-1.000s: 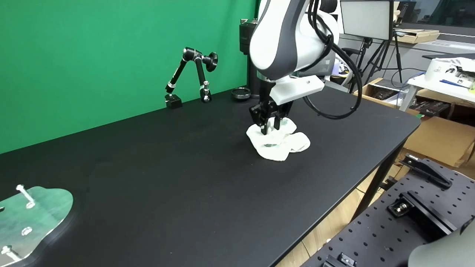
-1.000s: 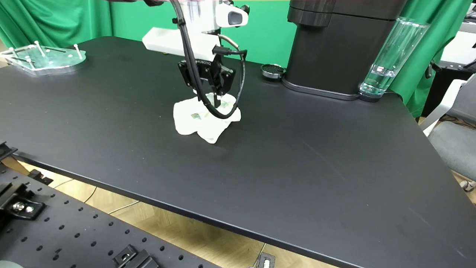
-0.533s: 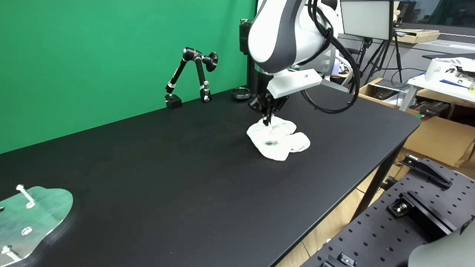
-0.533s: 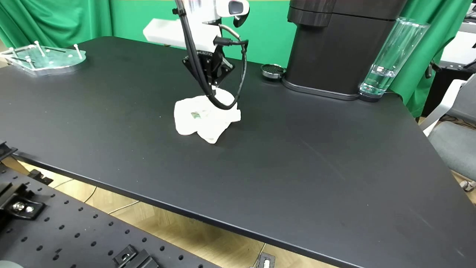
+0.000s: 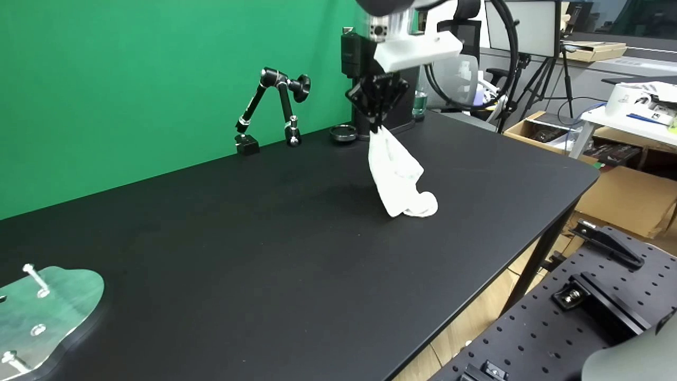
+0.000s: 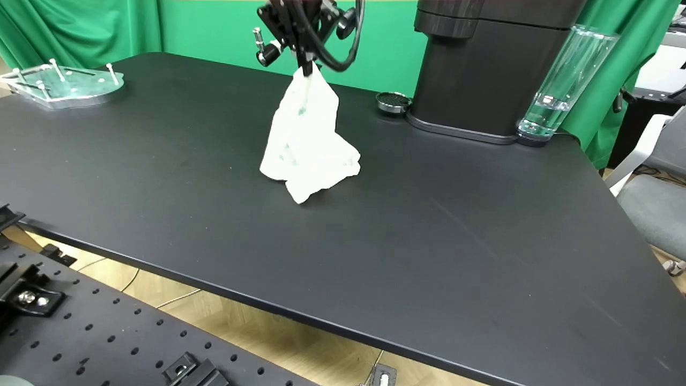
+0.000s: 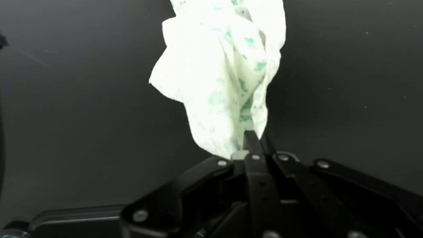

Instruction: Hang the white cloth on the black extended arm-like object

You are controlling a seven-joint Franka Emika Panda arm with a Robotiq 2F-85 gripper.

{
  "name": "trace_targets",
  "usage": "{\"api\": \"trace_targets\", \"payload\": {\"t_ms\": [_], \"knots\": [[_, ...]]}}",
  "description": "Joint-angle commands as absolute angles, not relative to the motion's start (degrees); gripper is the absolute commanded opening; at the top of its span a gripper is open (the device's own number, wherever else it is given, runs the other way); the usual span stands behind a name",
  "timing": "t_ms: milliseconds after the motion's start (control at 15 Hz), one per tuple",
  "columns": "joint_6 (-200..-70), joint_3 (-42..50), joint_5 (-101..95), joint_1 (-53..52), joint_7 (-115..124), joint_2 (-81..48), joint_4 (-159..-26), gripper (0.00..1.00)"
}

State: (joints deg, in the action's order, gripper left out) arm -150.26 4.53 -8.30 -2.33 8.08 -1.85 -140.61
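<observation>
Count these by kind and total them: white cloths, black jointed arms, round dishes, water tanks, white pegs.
White cloth in the claw: 1
Black jointed arm: 1
Round dish: 1
Water tank: 1
White pegs: 4
Total: 8

The gripper (image 7: 259, 136) is black and angular with pale round screws (image 7: 323, 164); the housing (image 5: 418, 51) is white, the cables (image 6: 340, 65) black

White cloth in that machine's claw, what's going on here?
A robot gripper is pinching the white cloth by its upper end, and the rest hangs down below. Its lower edge still touches the black table. The aim is to hang it on the black jointed arm by the green backdrop; that has not happened yet.
</observation>
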Motion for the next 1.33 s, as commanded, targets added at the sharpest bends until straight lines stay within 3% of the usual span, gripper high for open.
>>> {"api": "trace_targets", "payload": {"t_ms": [0, 667, 1267], "knots": [[-137.9, 1.3, -10.4, -2.5, 11.3, 2.8, -133.5, 0.0], [-110.3, -6.6, -10.8, -6.1, 18.3, -6.4, -99.7, 0.0], [-99.4, -6.6, -10.9, -12.7, 22.3, -22.8, -78.8, 0.0]]}}
